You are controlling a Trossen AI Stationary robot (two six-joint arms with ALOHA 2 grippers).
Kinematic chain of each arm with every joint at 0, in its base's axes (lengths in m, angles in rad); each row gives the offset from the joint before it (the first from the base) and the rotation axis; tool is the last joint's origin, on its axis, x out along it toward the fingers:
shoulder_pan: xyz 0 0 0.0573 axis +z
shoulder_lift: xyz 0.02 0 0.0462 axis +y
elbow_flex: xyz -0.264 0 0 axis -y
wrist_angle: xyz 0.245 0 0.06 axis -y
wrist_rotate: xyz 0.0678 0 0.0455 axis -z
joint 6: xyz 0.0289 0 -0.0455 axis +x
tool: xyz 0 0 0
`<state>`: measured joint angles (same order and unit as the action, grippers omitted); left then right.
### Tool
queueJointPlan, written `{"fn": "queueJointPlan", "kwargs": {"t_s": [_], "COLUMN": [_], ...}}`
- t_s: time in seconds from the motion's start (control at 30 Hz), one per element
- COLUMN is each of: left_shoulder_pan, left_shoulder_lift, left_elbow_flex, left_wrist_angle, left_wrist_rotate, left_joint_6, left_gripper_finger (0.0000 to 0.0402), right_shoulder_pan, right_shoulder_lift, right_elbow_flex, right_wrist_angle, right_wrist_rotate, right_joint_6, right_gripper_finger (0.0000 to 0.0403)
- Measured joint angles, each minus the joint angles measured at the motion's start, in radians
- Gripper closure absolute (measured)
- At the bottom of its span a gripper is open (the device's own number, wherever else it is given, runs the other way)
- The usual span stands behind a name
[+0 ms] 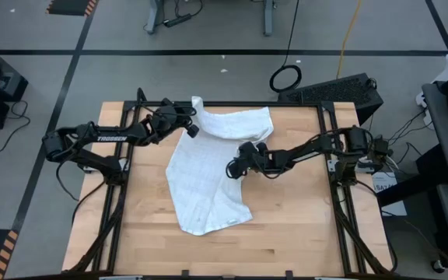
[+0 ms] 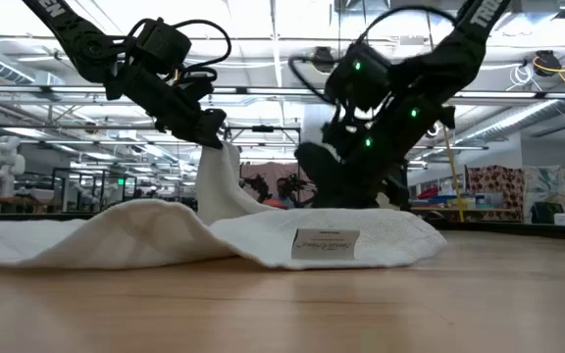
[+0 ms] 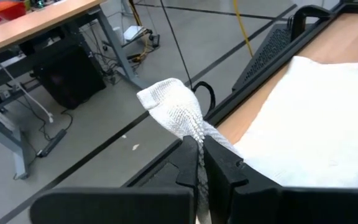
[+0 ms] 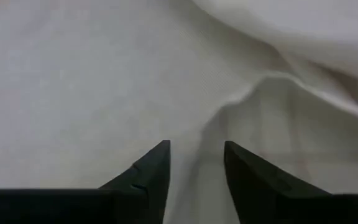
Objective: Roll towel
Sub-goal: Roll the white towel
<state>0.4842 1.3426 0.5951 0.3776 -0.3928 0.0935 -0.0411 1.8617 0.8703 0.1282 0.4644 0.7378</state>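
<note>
Here, a white towel point(image 1: 208, 175) lies spread and rumpled across the middle of a pale wooden tabletop point(image 1: 286, 225), one end reaching toward the far edge and the other trailing toward the near side. The left pincer point(image 3: 199, 163) has its fingers pressed together on a corner of the towel at the tabletop's far edge, and a tuft of the cloth pokes out beyond the fingertips. In the low view that pinched corner is lifted clear of the wood, the fabric rising in a narrow peak to the left pincer point(image 2: 214, 132) while the rest sags flat. A small label tag point(image 2: 325, 244) shows on the fold nearest the low camera.

The right pincer point(image 4: 196, 163) sits low over the middle of the cloth, fingers parted, with a raised wrinkle running between and ahead of them; whether the tips touch the fabric cannot be told. From above, the right pincer point(image 1: 236, 167) sits near the towel's right-hand edge, its arm reaching in from the right side of the tabletop. Beyond the far edge, a coiled black cable point(image 1: 286, 78) lies on the grey floor.
</note>
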Motion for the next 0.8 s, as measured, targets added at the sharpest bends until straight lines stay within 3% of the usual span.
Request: {"fn": "queueJointPlan", "kwargs": {"t_s": [0.27,0.53,0.8], "left_shoulder_pan": [-0.014,-0.014,-0.013], "left_shoulder_lift": [0.000,0.000,-0.027], "left_elbow_flex": [0.000,0.001,0.001], "left_wrist_angle": [-0.004,-0.066,-0.071], "left_wrist_rotate": [0.001,-0.010,-0.098], "left_joint_6": [-0.010,-0.009,-0.009], "left_gripper_finger": [0.0386,0.0386,0.0386], "right_shoulder_pan": [-0.005,0.012,0.065], "right_shoulder_lift": [0.026,-0.157,-0.401], "right_elbow_flex": [-0.001,-0.002,-0.002], "right_wrist_angle": [-0.010,-0.295,-0.654], "right_wrist_rotate": [-0.024,-0.063,-0.097], "right_joint_6": [-0.055,-0.075,-0.083], "right_gripper_finger": [0.0392,0.0399,0.0401]}}
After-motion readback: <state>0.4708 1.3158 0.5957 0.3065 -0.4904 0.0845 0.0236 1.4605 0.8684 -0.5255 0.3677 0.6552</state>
